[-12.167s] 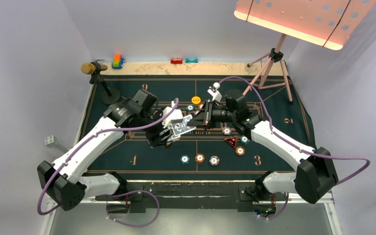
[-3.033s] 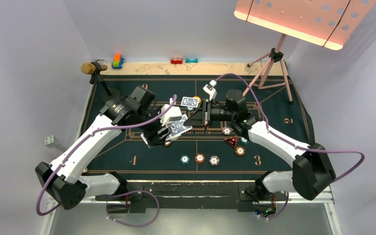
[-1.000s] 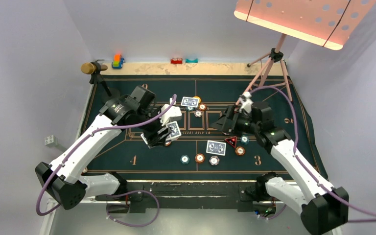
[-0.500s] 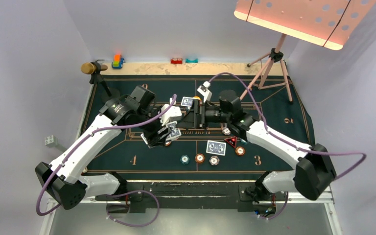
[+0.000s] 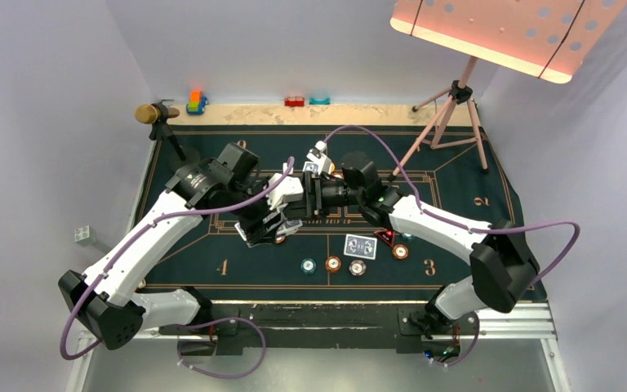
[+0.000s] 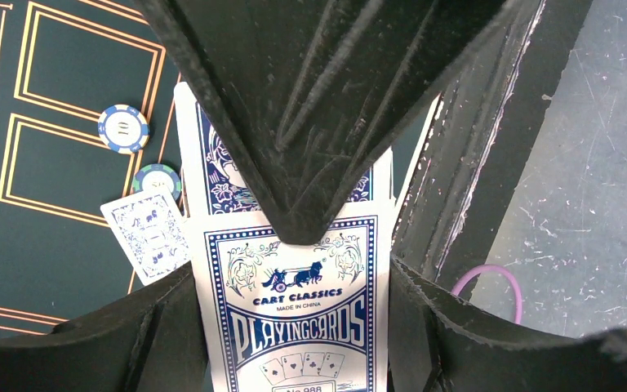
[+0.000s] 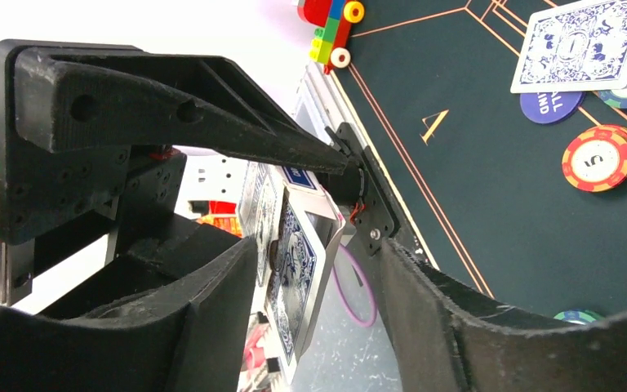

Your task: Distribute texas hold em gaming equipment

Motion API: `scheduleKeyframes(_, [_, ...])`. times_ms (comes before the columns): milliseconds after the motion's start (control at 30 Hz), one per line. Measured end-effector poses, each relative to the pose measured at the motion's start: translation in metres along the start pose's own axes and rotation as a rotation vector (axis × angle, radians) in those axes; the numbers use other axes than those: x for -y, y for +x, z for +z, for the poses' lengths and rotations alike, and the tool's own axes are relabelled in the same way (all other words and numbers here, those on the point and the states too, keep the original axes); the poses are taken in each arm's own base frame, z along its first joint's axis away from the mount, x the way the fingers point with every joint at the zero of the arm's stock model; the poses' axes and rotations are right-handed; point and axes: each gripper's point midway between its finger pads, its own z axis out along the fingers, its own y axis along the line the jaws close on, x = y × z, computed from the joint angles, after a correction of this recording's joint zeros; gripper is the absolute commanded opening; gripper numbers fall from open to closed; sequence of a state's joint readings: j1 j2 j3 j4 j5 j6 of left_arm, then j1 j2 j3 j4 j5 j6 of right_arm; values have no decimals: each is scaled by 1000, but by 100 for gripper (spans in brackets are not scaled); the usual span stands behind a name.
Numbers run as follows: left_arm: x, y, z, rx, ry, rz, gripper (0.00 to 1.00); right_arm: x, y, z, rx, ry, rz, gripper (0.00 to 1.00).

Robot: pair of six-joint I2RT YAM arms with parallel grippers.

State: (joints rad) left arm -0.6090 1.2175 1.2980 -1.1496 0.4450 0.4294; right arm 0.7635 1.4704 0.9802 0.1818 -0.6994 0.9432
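Our left gripper [image 6: 294,278] is clamped tight on the card pack [image 6: 295,335], above mid-felt [image 5: 212,261]. Our right gripper [image 7: 318,253] stands partly apart, straddling the pack's top edge and gripping nothing. Overhead hides that gap, yet shows a loose card [image 5: 360,246] back-up beside the near chips [image 5: 333,264].
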Motion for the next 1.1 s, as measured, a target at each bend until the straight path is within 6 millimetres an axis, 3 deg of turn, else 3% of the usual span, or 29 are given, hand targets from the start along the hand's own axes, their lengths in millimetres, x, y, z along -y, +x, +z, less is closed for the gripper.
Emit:
scheduleKeyframes(567, [0, 0, 0, -1, 0, -1, 0, 9, -6, -15, 43, 14, 34, 41])
scheduleKeyframes(967, [1, 1, -1, -3, 0, -1, 0, 14, -20, -39, 113, 25, 41, 22])
scheduleKeyframes(1100, [1, 1, -2, -1, -2, 0, 0, 19, -30, -50, 149, 41, 49, 10])
